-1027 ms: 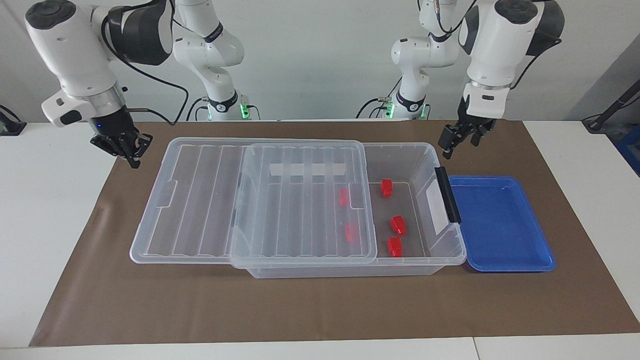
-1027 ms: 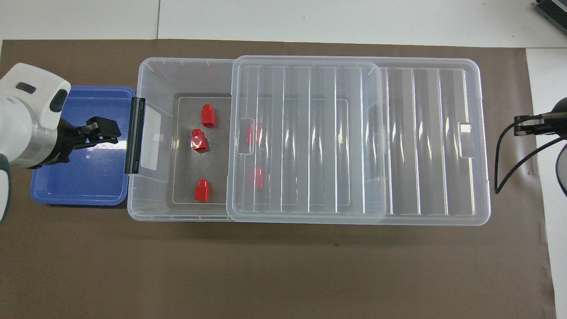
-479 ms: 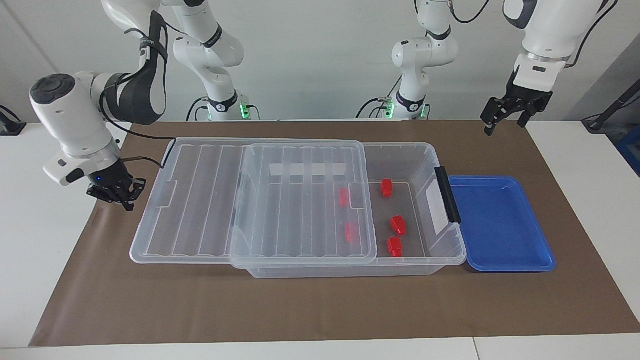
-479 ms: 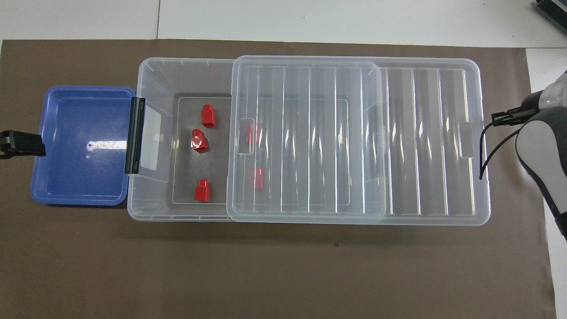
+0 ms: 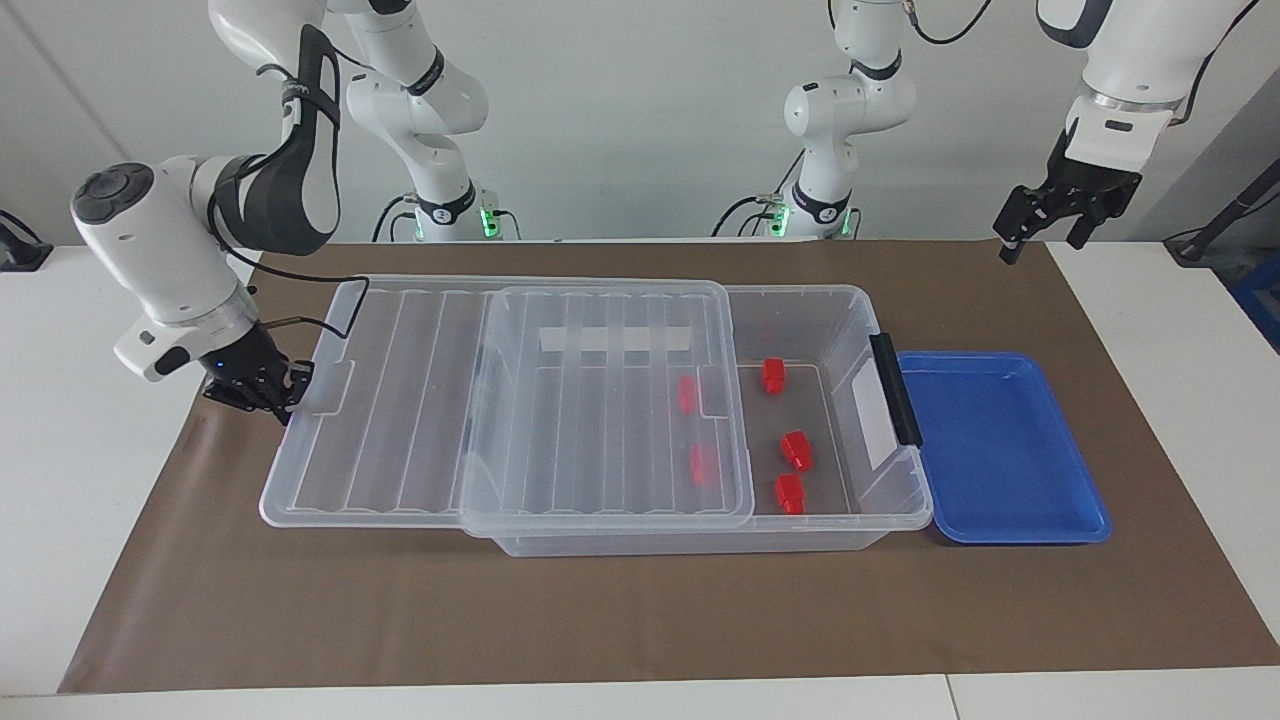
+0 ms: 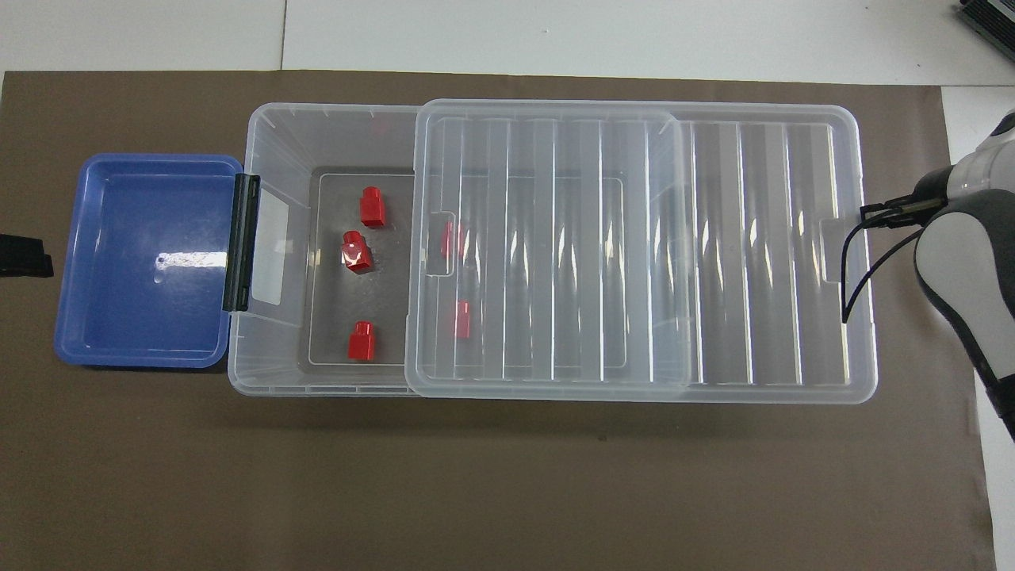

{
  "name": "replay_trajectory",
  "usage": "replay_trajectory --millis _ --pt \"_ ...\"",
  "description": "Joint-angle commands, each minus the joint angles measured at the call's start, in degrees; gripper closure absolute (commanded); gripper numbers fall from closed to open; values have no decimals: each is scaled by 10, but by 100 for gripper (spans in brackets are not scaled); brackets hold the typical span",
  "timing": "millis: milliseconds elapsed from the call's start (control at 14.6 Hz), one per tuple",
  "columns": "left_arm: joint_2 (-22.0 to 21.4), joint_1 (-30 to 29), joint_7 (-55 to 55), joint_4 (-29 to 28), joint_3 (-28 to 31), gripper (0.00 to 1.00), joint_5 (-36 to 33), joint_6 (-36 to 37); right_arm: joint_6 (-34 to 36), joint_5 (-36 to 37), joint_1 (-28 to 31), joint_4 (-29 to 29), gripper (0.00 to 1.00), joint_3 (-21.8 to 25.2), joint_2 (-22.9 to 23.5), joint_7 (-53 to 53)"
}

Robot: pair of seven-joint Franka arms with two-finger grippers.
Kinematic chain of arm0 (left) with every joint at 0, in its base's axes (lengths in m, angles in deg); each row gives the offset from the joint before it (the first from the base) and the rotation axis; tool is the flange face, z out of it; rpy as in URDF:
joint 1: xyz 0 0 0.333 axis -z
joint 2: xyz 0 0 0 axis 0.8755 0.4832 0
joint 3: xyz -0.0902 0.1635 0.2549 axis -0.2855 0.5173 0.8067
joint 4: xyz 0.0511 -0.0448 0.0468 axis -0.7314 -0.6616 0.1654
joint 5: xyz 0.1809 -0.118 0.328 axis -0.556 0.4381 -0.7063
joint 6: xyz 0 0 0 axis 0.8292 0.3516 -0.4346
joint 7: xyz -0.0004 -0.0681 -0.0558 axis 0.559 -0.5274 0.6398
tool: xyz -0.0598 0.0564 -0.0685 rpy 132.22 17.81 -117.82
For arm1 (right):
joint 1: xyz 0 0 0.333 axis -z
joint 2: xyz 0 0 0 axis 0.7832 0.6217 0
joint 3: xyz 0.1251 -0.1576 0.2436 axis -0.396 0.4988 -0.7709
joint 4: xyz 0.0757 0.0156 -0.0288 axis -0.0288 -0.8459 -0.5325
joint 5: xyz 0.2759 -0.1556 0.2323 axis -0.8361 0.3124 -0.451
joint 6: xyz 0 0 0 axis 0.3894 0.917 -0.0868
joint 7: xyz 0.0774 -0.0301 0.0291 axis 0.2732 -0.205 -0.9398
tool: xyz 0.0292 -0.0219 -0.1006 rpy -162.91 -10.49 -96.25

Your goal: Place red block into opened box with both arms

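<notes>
The clear box (image 5: pixel 800 294) (image 6: pixel 317 109) lies on the brown mat, its ribbed lid (image 5: pixel 600 410) (image 6: pixel 634 254) slid toward the right arm's end. Three red blocks (image 5: pixel 797 449) (image 6: pixel 357 252) lie on the uncovered part of its floor. Two more red blocks (image 5: pixel 702 463) (image 6: pixel 462 319) show through the lid. My right gripper (image 5: pixel 262 392) is shut, low beside the lid's end rim by its notch, with nothing visibly held. My left gripper (image 5: pixel 1045 230) hangs open and empty, high by the blue tray's outer edge. Overhead, only its black tip (image 6: pixel 24 255) shows.
A shallow blue tray (image 5: pixel 1000 450) (image 6: pixel 143 262) with nothing in it sits against the box's end with the black latch bar (image 5: pixel 895 390) (image 6: pixel 242 242). The brown mat (image 5: pixel 640 610) spreads under everything, with white table around it. The right arm's cable (image 6: pixel 852 270) hangs by the lid's end.
My right gripper has come down and in to the lid's end rim. My left gripper has risen and pulled away from over the blue tray toward the left arm's end.
</notes>
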Motion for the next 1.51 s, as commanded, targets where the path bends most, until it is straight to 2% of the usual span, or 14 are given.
replay_trajectory --millis 0,342,616,684,821,958,1163,1437 --pt "-3 -6 -7 5 6 0 9 -10 -5 -27 -1 -13 100 -5 -9 -14" --pt "0 10 -6 0 5 0 9 5 -8 -40 -30 -12 100 -5 -7 13" --pt "16 94 -9 13 62 0 9 15 -12 -40 -54 -12 100 -5 -7 57" --pt "18 100 -10 15 74 0 15 15 -12 -40 -62 -12 100 -5 -7 67" --pt "32 98 -10 20 75 0 43 15 -12 -41 -72 -12 100 -5 -7 82" --pt "57 99 -10 60 74 0 43 42 -13 -41 -80 -12 100 -5 -7 101" --pt "64 94 -31 77 75 0 43 48 -13 -41 -95 -12 100 -5 -7 125" --pt "98 90 -33 131 74 0 43 79 -14 -56 -108 -12 100 -5 -7 141"
